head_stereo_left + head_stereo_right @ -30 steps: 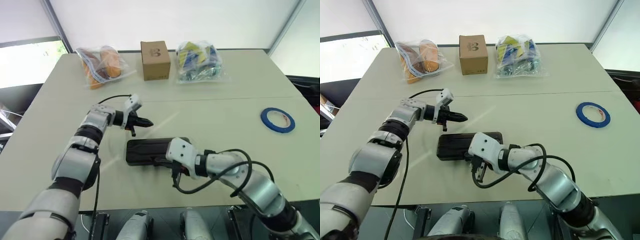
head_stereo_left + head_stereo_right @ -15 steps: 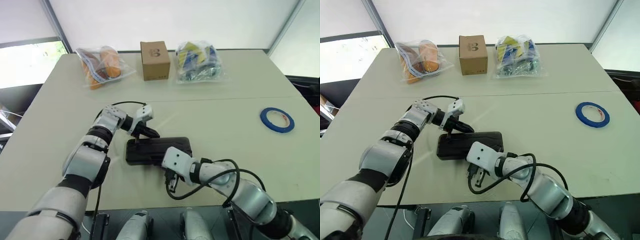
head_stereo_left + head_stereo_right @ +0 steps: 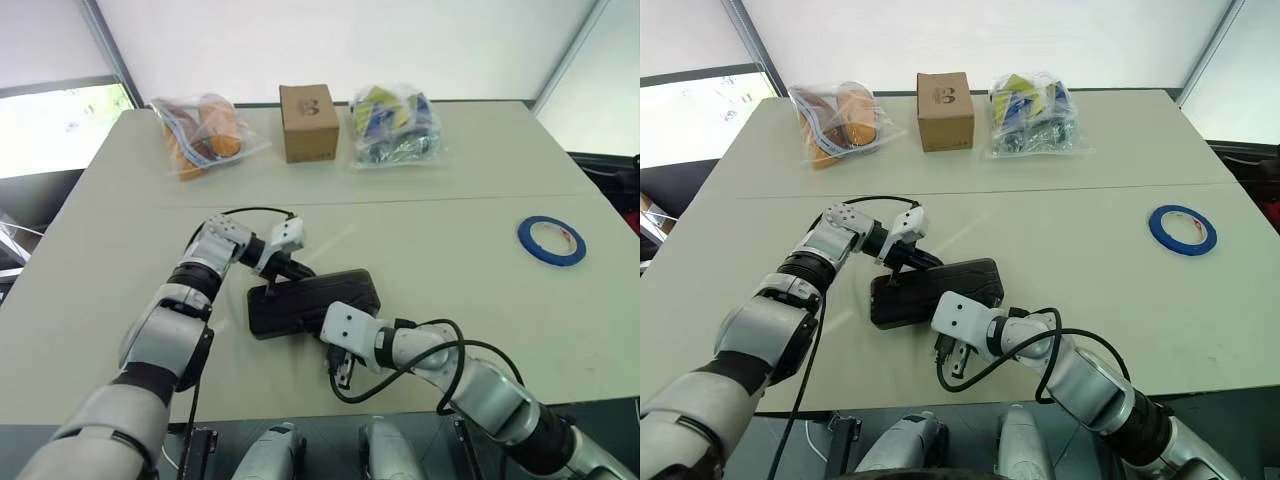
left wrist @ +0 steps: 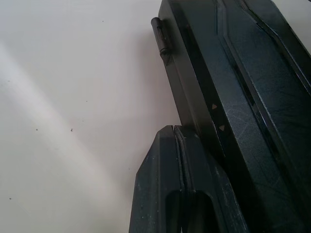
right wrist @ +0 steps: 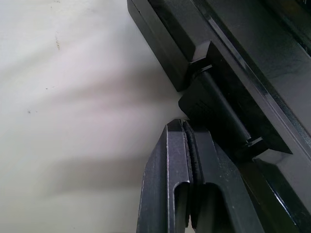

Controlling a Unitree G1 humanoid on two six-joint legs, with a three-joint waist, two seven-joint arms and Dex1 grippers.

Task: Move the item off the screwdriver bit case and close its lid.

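Observation:
The screwdriver bit case [image 3: 312, 302] lies dark and flat on the beige table, near the front edge. Its lid [image 3: 940, 285] is down on it. My left gripper [image 3: 288, 272] is shut and empty, its tips [image 4: 174, 130] against the case's far left edge by the hinge. My right gripper [image 5: 184, 124] is shut with nothing in it, its tips touching the small black latch tab [image 5: 216, 114] on the case's near side. The item, a blue tape ring [image 3: 552, 241], lies flat far off to the right on the table, apart from the case.
Along the far edge stand a brown cardboard box [image 3: 308, 122], a clear bag of orange things [image 3: 202, 132] to its left and a clear bag of colourful items [image 3: 396, 122] to its right. Black cables loop off both wrists. The table's front edge is a short way in front of the case.
My left gripper has dropped and come in against the case's far edge. My right gripper has sunk to the latch side. The case has turned slightly, its right end farther away.

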